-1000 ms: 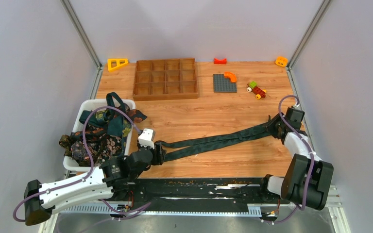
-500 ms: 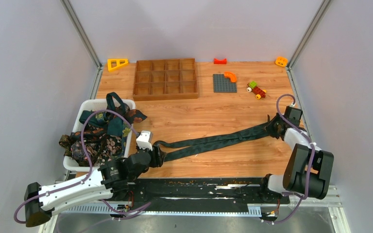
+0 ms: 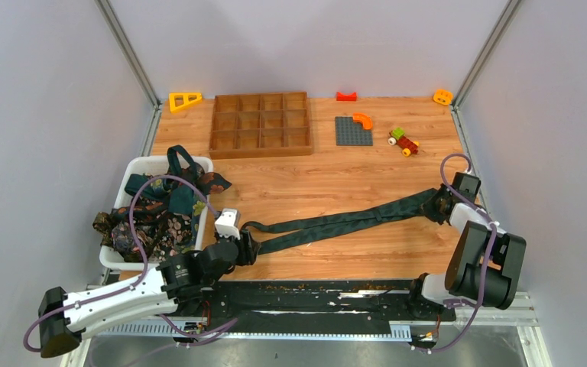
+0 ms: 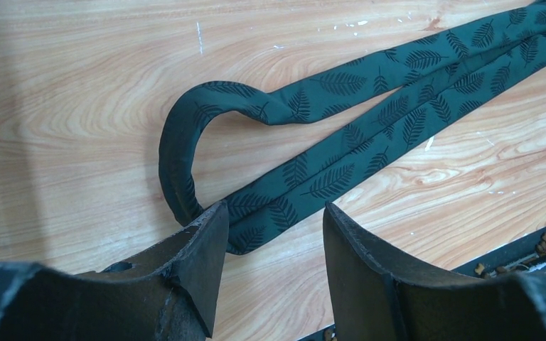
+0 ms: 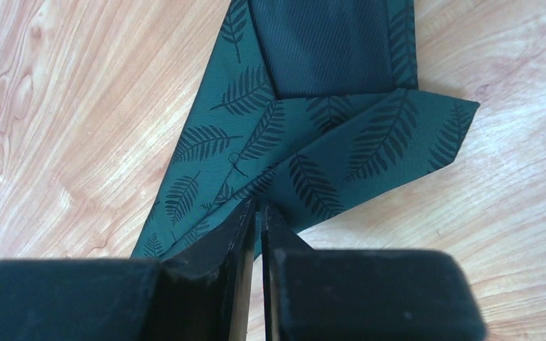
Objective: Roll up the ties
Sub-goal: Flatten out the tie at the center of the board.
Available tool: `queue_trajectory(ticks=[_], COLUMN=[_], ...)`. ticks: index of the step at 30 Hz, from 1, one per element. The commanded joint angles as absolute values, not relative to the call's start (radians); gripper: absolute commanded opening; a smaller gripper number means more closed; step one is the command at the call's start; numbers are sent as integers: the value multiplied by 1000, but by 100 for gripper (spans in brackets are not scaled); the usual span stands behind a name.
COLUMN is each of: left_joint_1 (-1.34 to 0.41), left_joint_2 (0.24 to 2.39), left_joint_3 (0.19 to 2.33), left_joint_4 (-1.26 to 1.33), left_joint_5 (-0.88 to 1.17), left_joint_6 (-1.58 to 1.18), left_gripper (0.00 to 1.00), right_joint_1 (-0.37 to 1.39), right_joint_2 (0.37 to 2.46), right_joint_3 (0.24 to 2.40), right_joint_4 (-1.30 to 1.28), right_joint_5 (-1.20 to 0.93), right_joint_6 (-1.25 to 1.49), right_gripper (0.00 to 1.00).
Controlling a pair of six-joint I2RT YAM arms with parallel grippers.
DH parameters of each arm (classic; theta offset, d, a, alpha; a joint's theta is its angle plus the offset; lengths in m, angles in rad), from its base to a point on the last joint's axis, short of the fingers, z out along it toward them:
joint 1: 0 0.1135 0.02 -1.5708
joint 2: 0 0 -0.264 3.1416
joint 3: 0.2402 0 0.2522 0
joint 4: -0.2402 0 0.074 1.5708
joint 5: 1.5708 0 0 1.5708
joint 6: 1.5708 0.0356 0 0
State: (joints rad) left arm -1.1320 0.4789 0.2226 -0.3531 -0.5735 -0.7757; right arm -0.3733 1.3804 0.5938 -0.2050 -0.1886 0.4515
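Overhead, we see 1 dark green tie (image 3: 344, 222) doubled across the table (image 3: 336, 180), running from the left gripper (image 3: 246, 246) near the front edge to the right gripper (image 3: 437, 205) at the right edge. More ties (image 3: 160, 218) fill a white bin (image 3: 141, 162) at the left edge. From the left wrist, our fingers (image 4: 199, 249) stand released, straddling its looped fold. From the right wrist, both fingers are clenched on its pointed end.

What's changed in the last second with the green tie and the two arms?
The right tool, shut on the wide end of the green tie, lowered slightly. The left tool, open at the looped end, eased slightly toward the near edge. The bin of ties, wooden tray and toy car stayed put.
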Motion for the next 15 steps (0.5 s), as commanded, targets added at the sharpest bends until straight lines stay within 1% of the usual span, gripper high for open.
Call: queue_trajectory(ticks=[1,4,7,15], left_joint_1=[-1133,-1132,-1132,-1133], left_joint_2=[498,524,557,690], left_joint_3=[229,248,249,243], left_joint_4=[-272,-254,-213,-76], left_joint_5=[-601,-605,-604,-572], left_joint_6=[-761,-735,-722,-714], left_gripper=[59,59,59,59], right_joint_1=[-382,-362,-327,-307], right_joint_2=[1328,1263,1264,1443], right_joint_3=[599,627,677,750], right_joint_4=[-185,-222,-271,-298], right_joint_5=[-229,-234,-224,-210], right_joint_6=[458,458,444,441], right_gripper=[10,12,14,14])
